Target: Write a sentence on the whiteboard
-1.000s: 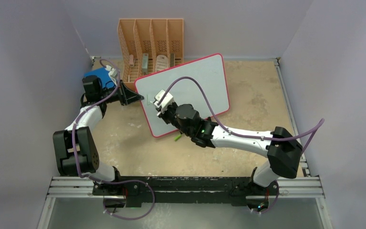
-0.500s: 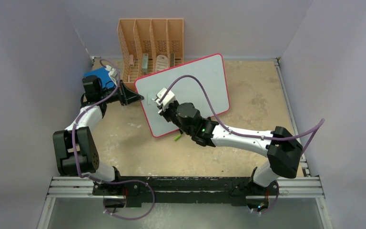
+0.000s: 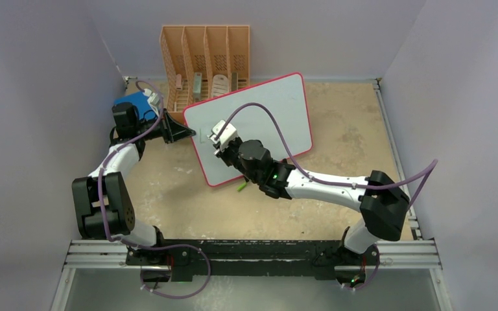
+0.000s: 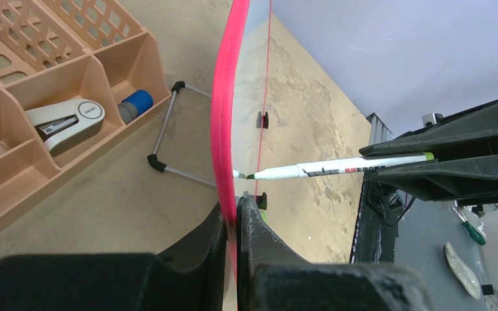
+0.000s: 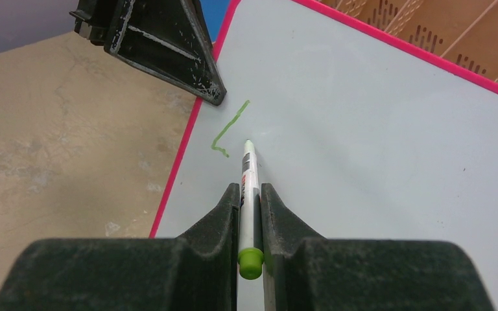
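The right gripper point(image 5: 249, 189) is closed on a slim white marker with a green tip and green end cap point(image 5: 249, 170), its two black fingers pressed against the barrel on either side. The marker's tip sits at the surface of the large glossy white whiteboard with a thin red-pink rim point(image 5: 376, 142); whether it actually touches cannot be told.

The left gripper point(image 4: 235, 210) is clamped on the board's rim, one finger on each face, just ahead and to the left of the marker tip.

Beyond the left gripper, behind the board, stands a peach-coloured plastic organiser rack with lattice walls point(image 4: 113, 65). One compartment holds a white and grey stapler-like tool point(image 4: 65, 120); the next holds a small cylinder with a blue cap point(image 4: 135, 103).

The whiteboard stands propped on a thin wire stand with black feet point(image 4: 162, 139), its writing face towards the right gripper. On that face is one short green hooked stroke point(image 5: 230, 129) – close to the rim, just left of the marker tip and right beside the left gripper's fingers.
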{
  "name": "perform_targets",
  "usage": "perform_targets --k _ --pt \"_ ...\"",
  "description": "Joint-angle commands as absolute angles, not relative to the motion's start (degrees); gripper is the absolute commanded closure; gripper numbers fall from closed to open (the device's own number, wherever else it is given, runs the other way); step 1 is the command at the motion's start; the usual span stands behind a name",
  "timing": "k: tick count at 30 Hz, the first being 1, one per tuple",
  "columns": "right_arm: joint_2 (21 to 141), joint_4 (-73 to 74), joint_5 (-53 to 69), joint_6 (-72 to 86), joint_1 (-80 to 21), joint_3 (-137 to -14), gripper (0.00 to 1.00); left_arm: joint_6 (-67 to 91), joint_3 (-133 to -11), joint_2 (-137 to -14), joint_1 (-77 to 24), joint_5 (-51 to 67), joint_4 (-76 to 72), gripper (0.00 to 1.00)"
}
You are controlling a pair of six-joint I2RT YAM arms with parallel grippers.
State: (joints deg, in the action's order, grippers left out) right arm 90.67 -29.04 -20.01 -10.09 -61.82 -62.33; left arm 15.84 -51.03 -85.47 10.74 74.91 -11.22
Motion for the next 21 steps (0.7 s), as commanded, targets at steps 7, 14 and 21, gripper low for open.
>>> perform_targets --k 7,14,21 --pt "91.3 -31.3 -19.8 -9.6 -61.5 -63.4 1.0 13.0 -52.6 -84.5 9.9 74.9 -11.9 1.0" --pt "91.1 -30.4 -18.0 -9.4 -61.5 -63.3 1.0 13.0 -52.7 -84.5 9.8 75.0 -11.9 1.0" --pt "90.7 -29.0 -17.7 -9.3 -61.5 -62.7 1.0 13.0 -52.7 -84.5 9.9 75.0 -11.9 1.0"
